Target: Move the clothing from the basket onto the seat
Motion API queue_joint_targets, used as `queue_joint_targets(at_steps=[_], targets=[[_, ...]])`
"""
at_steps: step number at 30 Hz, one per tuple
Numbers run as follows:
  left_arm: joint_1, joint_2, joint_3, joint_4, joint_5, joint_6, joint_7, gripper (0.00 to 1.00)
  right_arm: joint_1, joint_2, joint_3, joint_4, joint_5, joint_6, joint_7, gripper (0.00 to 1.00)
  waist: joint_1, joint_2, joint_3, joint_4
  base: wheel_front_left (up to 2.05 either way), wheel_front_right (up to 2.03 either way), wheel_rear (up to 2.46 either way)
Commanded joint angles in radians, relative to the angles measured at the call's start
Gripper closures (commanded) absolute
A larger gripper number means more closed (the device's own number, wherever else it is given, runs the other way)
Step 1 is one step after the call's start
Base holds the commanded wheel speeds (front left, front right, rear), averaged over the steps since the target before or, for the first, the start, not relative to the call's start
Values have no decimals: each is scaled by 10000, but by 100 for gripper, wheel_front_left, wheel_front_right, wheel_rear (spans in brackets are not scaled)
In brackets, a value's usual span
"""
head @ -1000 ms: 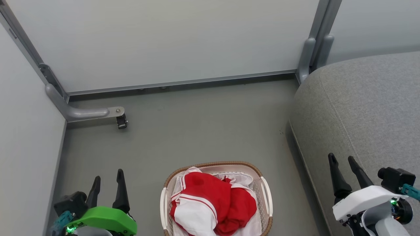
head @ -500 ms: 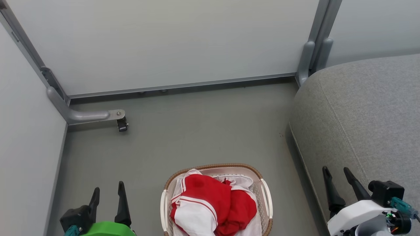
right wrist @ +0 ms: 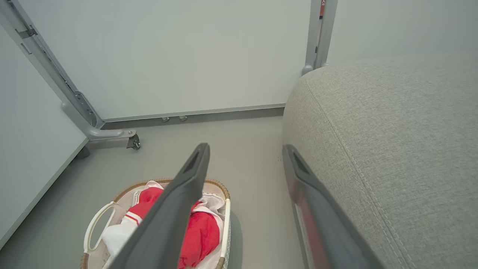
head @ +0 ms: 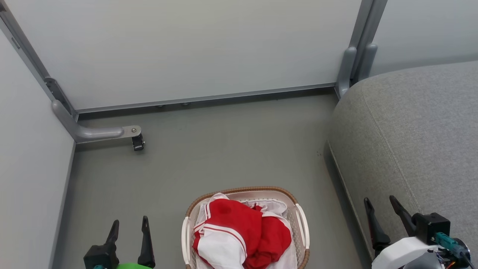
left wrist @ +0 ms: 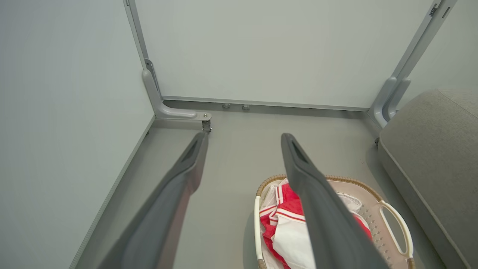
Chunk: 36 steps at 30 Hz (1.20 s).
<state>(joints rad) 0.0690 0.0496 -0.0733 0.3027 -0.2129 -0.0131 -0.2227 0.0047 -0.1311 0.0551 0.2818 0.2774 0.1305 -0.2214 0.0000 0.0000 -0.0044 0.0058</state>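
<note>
The red and white clothing (head: 239,235) lies heaped in the oval white basket (head: 302,228) with a brown woven rim, on the floor at the bottom centre of the head view. The grey seat (head: 414,134) fills the right side. My left gripper (head: 129,224) stands open left of the basket, above the floor. My right gripper (head: 381,203) stands open over the seat's near edge, right of the basket. The left wrist view has the clothing (left wrist: 287,224) and basket (left wrist: 396,224) under its right finger. The right wrist view has the basket (right wrist: 97,224), the clothing (right wrist: 201,231) and the seat (right wrist: 392,142).
Pale partition walls close the back and left. A grey metal foot with a small caster (head: 137,142) juts onto the floor at the left. A grey post (head: 349,67) stands in the corner beside the seat. Bare grey floor (head: 224,149) lies beyond the basket.
Both grippers have drawn back toward the bottom edge of the head view, both still open. The basket and clothing lie as before; the view has shifted slightly.
</note>
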Motion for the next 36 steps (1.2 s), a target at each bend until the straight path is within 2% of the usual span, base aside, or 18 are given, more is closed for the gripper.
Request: queue_joint_targets(at_steps=[1,9,21,29,36], targets=[[117,16,-83,24,294,-36,-95,0,47,-16,36,12,-215,3,-107,0,0,0,32,-32,0,0,0],[-40,17,-596,330,707,21,-240,0,-246,-73,181,-64,-635,3,-250,0,0,0,584,-201,0,0,0],[-2346,31,-2323,1473,1179,487,-449,0,-1971,-472,802,-821,-741,2,-453,0,0,0,3512,-1219,0,0,0],[-4646,41,-3282,3948,818,474,-421,0,-3058,-439,1231,-1129,-243,1,-441,0,0,0,5159,-2032,0,0,0],[-6861,39,-4270,6510,426,669,-280,0,-3833,-357,1627,-1395,88,1,-438,0,0,0,6517,-2579,0,0,0]])
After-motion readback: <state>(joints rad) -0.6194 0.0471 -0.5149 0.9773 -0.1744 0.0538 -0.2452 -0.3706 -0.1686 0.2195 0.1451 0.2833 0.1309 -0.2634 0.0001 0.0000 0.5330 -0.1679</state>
